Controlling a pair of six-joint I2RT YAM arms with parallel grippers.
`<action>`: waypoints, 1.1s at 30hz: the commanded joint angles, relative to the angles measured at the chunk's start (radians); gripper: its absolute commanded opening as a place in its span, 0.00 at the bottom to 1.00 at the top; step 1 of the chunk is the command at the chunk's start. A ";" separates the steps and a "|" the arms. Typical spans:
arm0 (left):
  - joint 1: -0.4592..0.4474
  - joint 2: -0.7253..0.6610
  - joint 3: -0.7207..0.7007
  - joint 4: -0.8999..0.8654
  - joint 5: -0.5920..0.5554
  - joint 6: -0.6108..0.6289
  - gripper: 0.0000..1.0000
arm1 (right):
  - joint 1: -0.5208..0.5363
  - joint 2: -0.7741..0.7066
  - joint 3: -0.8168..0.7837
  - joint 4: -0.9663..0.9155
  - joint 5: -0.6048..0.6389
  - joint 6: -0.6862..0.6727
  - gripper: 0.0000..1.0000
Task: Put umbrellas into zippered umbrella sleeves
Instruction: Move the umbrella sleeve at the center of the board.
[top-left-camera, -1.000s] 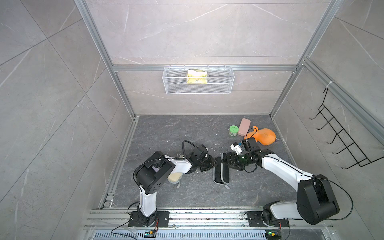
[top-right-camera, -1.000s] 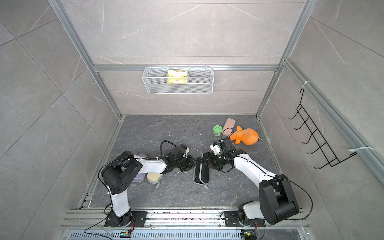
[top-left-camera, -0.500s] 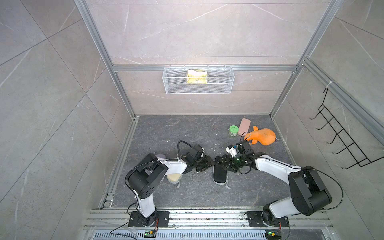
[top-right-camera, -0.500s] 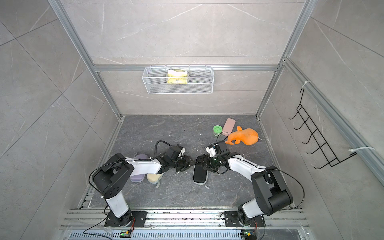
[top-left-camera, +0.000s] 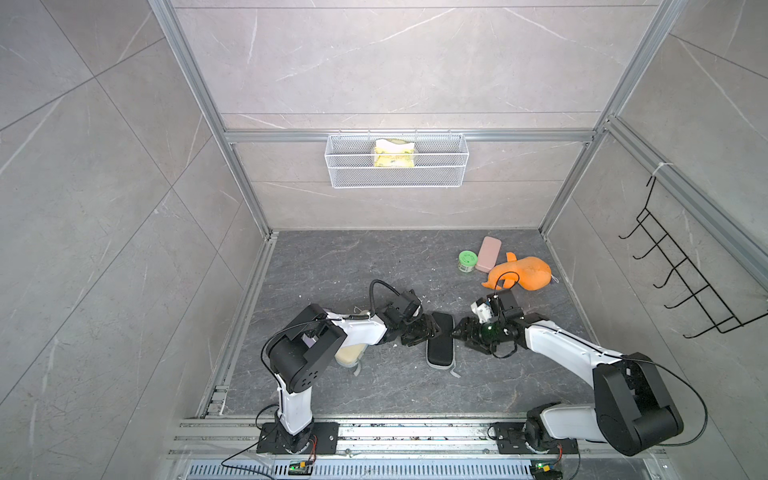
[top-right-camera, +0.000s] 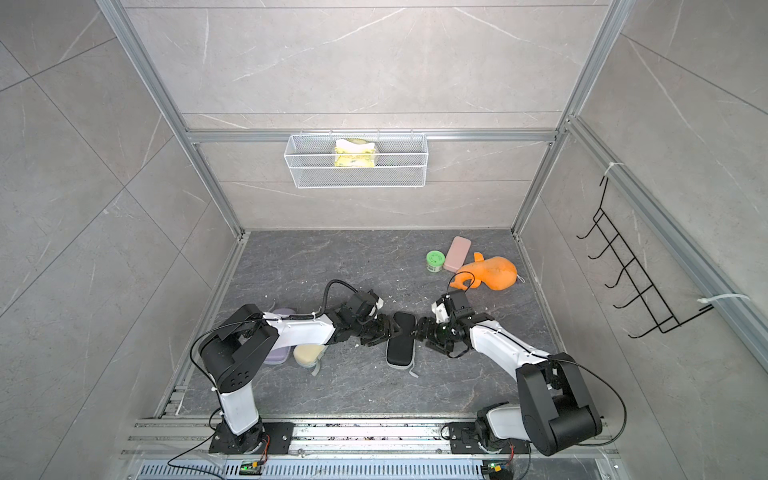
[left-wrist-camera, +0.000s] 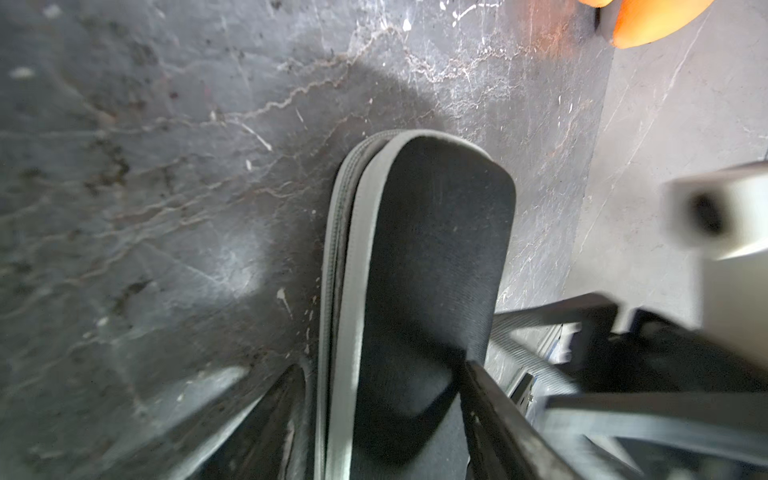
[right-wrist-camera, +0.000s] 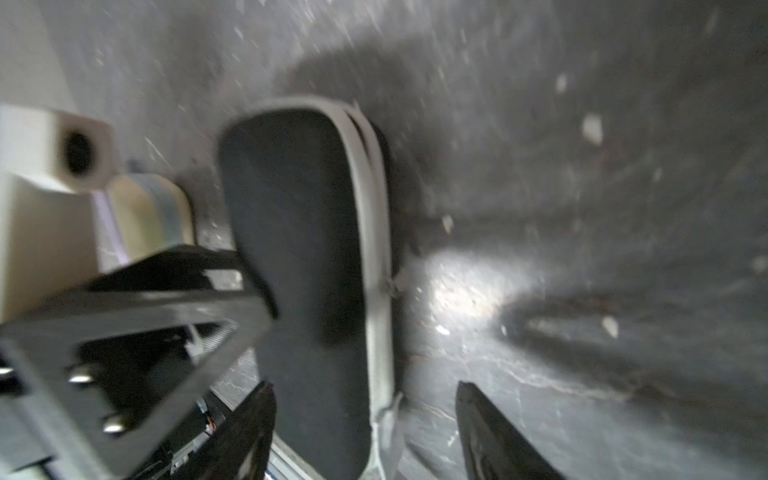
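Nearest me, both black-and-white arms rise from the slotted aluminium rail and reach out low over the floor, a dark grey stone slab with pale veins and white crumbs. Under the left forearm lies a cream sleeve, smooth and rounded. Just beside it, toward the left wall, is a lilac sleeve of the same oblong shape, and the arm partly covers both. Beyond them, mid-floor, the black sleeve lies flat with its long axis running away from me. It is an oblong hard shell with rounded ends, covered in finely woven black cloth. A grey zipper band runs round the seam, the two halves lie together, and a grey strap trails from the near end. The left gripper meets the shell from its left side and the right gripper from its right. In the left wrist view the dark fingers stand either side of the shell, close against it, and I cannot tell whether they press. In the right wrist view the jaws stand apart: one finger is by the cloth face, and the other is clear of the zipper edge with bare floor between. Farther back on the right sit an orange plush toy, a green-lidded jar and, just beside the jar, a flat pink case. On the back wall hangs a white wire basket holding a yellow packet.
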 joint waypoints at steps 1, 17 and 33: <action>0.010 0.026 0.061 -0.078 0.035 0.084 0.62 | 0.100 0.012 -0.035 0.163 0.033 0.147 0.70; 0.141 0.065 0.165 -0.317 0.089 0.283 0.56 | 0.253 -0.026 0.137 -0.044 0.309 -0.239 0.72; -0.001 -0.028 0.220 -0.404 -0.207 0.417 0.86 | 0.254 -0.119 -0.043 0.193 0.570 -0.227 0.72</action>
